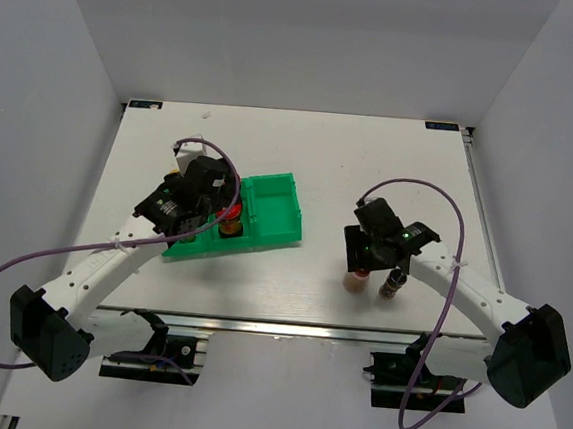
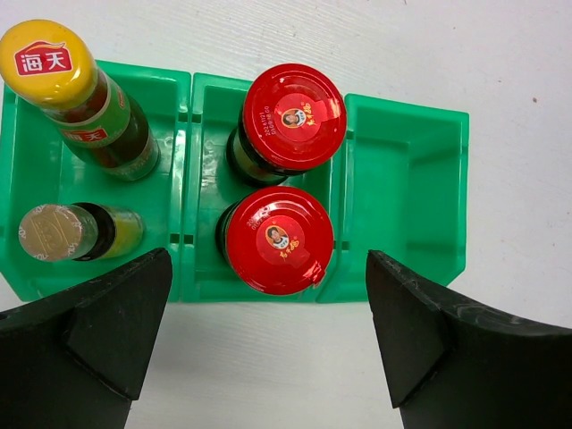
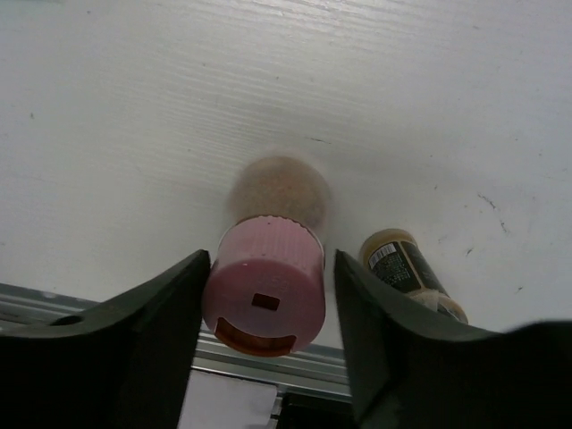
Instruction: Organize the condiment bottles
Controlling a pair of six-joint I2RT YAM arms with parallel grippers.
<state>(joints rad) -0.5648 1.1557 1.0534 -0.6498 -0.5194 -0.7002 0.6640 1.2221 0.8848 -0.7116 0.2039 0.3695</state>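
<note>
In the left wrist view a green tray [image 2: 407, 179] holds a yellow-capped bottle [image 2: 49, 63], a gold-capped bottle [image 2: 55, 232] and two red-capped bottles [image 2: 295, 116] [image 2: 279, 239]. My left gripper [image 2: 268, 331] is open and empty, hovering just on the near side of the tray [image 1: 272, 208]. My right gripper [image 3: 272, 255] straddles the cap of a pink-capped beige bottle [image 3: 264, 286] standing on the table. Its left finger touches the cap and a thin gap shows at the right finger. A dark bottle with a beige cap [image 3: 407, 273] stands just to the right.
The tray's right compartment [image 2: 402, 206] holds nothing. The pink-capped bottle [image 1: 361, 274] and the dark bottle [image 1: 393, 284] stand close to the table's near edge with its metal rail [image 3: 268, 357]. White walls enclose the table on three sides.
</note>
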